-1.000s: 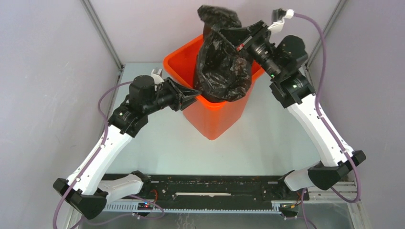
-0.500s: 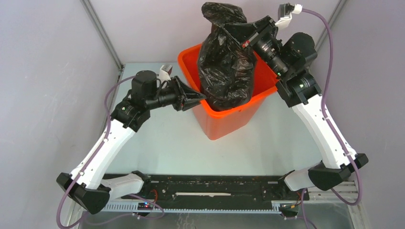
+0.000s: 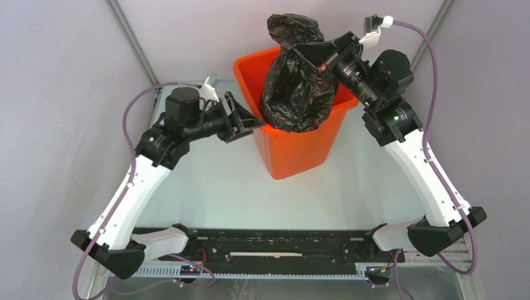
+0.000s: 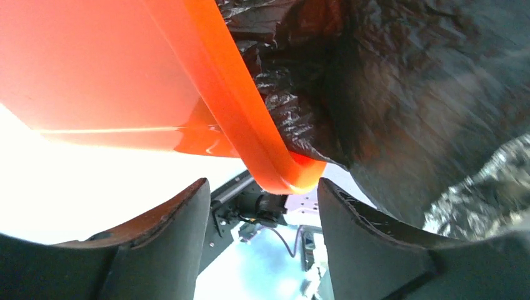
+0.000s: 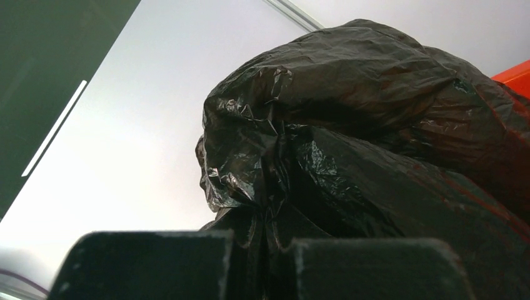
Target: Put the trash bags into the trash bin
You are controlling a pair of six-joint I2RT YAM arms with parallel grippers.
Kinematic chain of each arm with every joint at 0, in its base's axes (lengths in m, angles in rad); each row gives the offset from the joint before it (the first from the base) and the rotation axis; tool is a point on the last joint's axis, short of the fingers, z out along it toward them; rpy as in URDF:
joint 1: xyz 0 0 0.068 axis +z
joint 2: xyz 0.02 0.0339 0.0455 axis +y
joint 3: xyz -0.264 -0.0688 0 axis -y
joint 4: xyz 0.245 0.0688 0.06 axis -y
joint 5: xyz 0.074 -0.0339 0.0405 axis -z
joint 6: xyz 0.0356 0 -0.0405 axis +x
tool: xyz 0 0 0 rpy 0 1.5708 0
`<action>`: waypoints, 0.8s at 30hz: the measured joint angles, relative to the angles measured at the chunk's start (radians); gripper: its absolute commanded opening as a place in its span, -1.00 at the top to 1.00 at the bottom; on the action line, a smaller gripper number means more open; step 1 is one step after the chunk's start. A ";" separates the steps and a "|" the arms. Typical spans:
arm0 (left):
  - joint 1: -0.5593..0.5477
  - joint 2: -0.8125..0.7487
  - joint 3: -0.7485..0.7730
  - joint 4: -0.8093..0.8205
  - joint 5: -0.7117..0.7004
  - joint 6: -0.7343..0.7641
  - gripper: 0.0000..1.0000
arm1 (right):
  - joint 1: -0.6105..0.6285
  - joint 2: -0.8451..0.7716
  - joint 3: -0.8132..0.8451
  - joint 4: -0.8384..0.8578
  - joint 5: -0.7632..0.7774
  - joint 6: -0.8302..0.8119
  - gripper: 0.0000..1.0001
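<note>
The orange trash bin (image 3: 294,150) stands at the back middle of the table. The black trash bag (image 3: 294,94) hangs from my right gripper (image 3: 304,53), which is shut on a bunched fold of it; the lower part sits in the bin's mouth and a lump bulges above the fingers. The right wrist view shows the bag (image 5: 350,125) pinched in my right gripper (image 5: 259,262). My left gripper (image 3: 253,122) is open at the bin's left rim corner. In the left wrist view the rim corner (image 4: 294,175) sits just past the tips of my left gripper (image 4: 262,200), unclamped, with the bag (image 4: 400,94) beyond.
Grey walls enclose the table, with metal frame posts (image 3: 131,44) at the back corners. A black rail (image 3: 275,240) runs along the near edge between the arm bases. Purple cables (image 3: 128,125) loop off both arms.
The bin has shifted right and back and stands more upright. My left gripper has opened wider at the rim. My right gripper still holds the bag at about the same height.
</note>
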 measured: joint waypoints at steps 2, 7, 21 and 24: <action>0.006 -0.032 0.008 -0.027 -0.040 0.048 -0.52 | -0.003 0.000 0.000 -0.007 0.000 -0.004 1.00; 0.011 -0.169 0.032 -0.058 -0.188 0.145 -0.67 | -0.006 0.000 0.000 -0.020 -0.009 -0.005 1.00; -0.290 0.066 0.580 0.140 -0.443 0.424 -0.98 | -0.006 -0.002 0.002 -0.110 -0.029 -0.004 1.00; -0.299 0.145 0.607 0.098 -0.502 0.496 -0.95 | -0.006 -0.011 0.002 -0.131 -0.029 -0.004 1.00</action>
